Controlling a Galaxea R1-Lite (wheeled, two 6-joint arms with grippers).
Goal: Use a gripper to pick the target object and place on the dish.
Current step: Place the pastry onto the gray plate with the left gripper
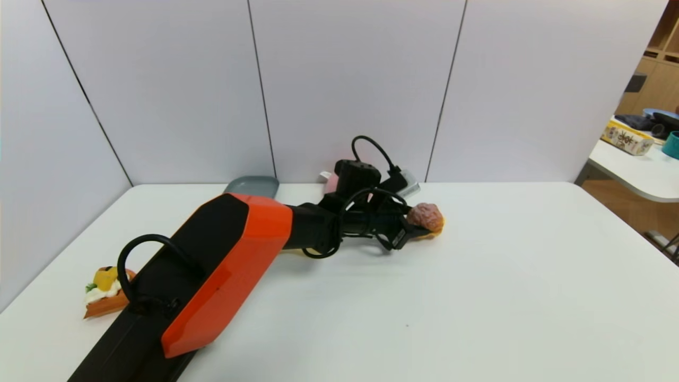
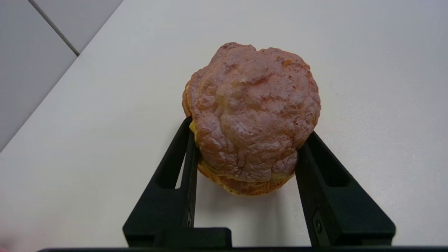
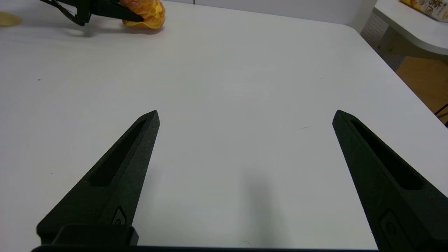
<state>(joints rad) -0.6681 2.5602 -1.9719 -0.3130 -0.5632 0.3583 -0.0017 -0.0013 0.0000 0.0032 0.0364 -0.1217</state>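
The cream puff (image 1: 426, 216), golden-brown with a bumpy reddish top, is at the middle of the white table, held between the fingers of my left gripper (image 1: 419, 229). In the left wrist view both black fingers press against the sides of the cream puff (image 2: 250, 115), so the left gripper (image 2: 248, 127) is shut on it. The puff (image 3: 145, 12) stays low at the table surface; I cannot tell whether it touches. The grey-blue dish (image 1: 252, 185) lies at the back of the table, left of the gripper, partly behind the arm. My right gripper (image 3: 246, 112) hangs open over bare table.
A pink peach (image 1: 331, 182) peeks out behind the left wrist near the wall. A cake slice with fruit (image 1: 106, 294) lies at the near left beside the orange arm (image 1: 228, 276). Another table (image 1: 636, 170) stands at the far right.
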